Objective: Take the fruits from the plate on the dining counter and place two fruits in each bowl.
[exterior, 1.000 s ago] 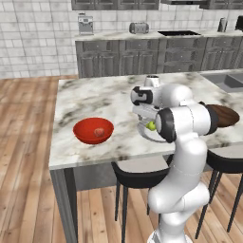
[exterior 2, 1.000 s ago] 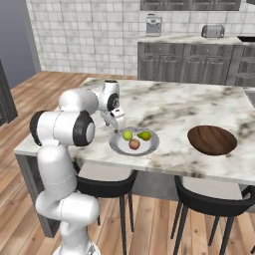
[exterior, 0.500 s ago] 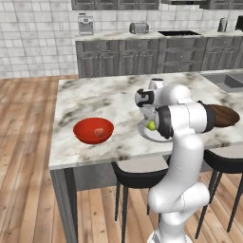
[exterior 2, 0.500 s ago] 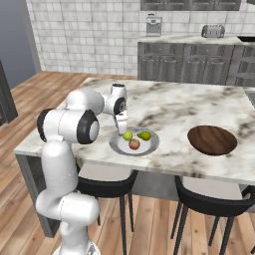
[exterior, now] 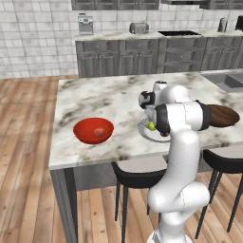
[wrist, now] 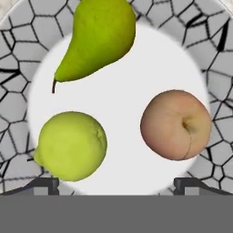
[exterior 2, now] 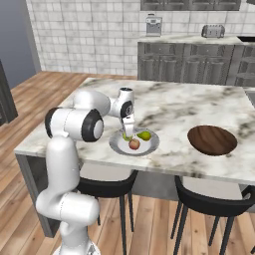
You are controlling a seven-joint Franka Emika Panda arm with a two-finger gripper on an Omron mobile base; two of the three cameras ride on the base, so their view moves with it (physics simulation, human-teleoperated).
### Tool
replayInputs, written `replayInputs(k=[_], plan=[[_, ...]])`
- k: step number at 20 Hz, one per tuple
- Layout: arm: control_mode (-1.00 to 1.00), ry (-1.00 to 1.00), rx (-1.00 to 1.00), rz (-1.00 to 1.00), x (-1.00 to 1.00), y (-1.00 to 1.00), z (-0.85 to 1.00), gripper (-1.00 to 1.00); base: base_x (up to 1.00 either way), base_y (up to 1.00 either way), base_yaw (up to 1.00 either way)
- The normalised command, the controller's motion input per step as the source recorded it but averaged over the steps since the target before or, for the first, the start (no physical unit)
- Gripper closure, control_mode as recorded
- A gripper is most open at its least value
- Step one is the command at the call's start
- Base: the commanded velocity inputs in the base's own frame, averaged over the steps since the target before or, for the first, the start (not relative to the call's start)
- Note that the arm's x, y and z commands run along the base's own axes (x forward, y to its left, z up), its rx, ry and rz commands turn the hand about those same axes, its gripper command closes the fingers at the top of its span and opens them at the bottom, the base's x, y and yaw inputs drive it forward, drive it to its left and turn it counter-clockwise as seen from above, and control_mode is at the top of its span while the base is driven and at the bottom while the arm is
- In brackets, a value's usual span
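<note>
Three fruits lie under the pincer (exterior 2: 128, 134), which over the last second has swung in from the side of the plate (exterior 2: 149, 146) and now points straight down at it, fingers spread wide and holding nothing. In the hand view its two dark tips (wrist: 42, 183) rise at the bottom edge, well apart, bracketing the lower part of the plate's white centre.

Between and just beyond those tips sit a pear seen end-on (wrist: 70, 145) and a reddish peach (wrist: 176, 124), apart from each other, with a second pear lying on its side (wrist: 98, 38) farther up, its stem toward the patterned rim. None of them touches another.

Farther out on the marble tabletop (exterior: 104, 97), the red bowl (exterior: 93, 130) already holds one small reddish fruit (exterior: 99, 132); the dark brown bowl (exterior 2: 211, 139) on the other side looks empty.

So the arm's arrival over the plate reads as the start of the second pick: one fruit delivered, three to go, and the end-on pear or the peach seems the likeliest next target.
</note>
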Motion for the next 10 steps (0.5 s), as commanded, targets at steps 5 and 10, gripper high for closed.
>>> replayInputs(k=[5,10], plan=[[-1.0,-0.02,0.0,-0.17,0.0,0.0,-0.16,-1.0,0.0,0.0,0.0],[-1.0,-0.01,0.0,-0.15,0.02,0.0,0.0,-1.0,0.0,0.0,0.0]])
